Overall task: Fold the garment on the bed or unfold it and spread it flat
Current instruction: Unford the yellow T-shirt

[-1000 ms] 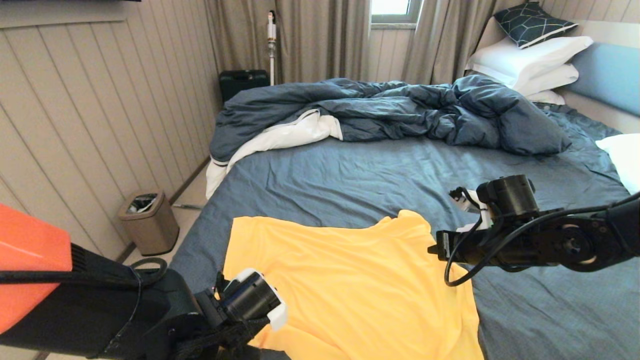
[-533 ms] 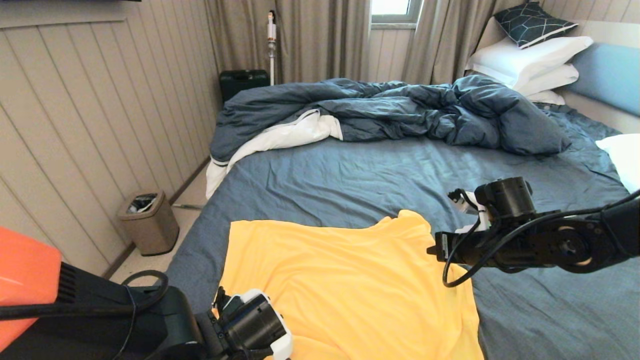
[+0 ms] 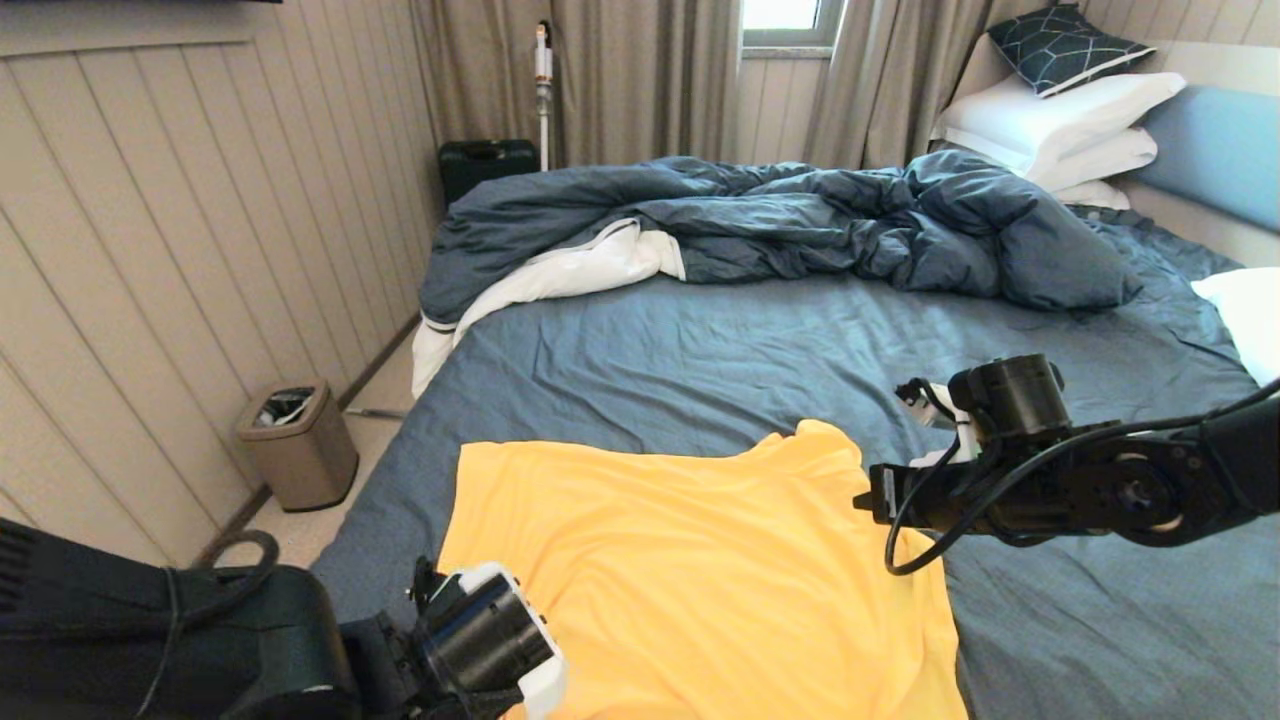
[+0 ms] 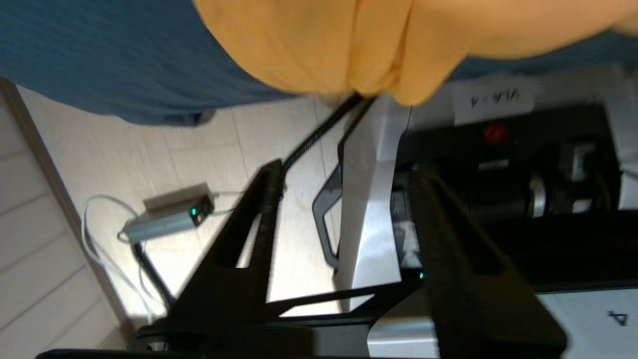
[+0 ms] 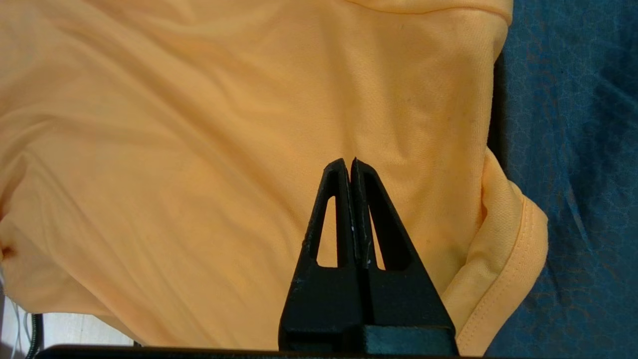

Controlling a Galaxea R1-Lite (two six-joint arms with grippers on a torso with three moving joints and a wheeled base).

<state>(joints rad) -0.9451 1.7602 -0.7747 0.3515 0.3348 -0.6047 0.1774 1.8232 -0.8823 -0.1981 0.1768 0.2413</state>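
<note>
The yellow-orange garment (image 3: 690, 580) lies spread, with soft wrinkles, on the slate-blue sheet of the bed (image 3: 700, 360) at its near edge. Its hem (image 4: 359, 45) hangs over that edge. My right gripper (image 3: 866, 497) hovers at the shirt's right sleeve (image 5: 513, 249). In the right wrist view that gripper (image 5: 349, 162) is shut and holds nothing, just above the fabric (image 5: 199, 124). My left arm (image 3: 480, 640) is low at the near left corner of the shirt. The left gripper (image 4: 349, 174) is open and empty below the bed's edge.
A dark blue duvet (image 3: 780, 220) with white lining is bunched across the far half of the bed. White pillows (image 3: 1060, 110) lean at the headboard (image 3: 1215, 150). A waste bin (image 3: 298, 442) stands by the panelled wall. A grey box with cables (image 4: 169, 219) lies on the floor.
My left arm has risen slightly and drawn back toward the near left corner; its orange part has left the view. The right arm and the shirt have hardly moved.
</note>
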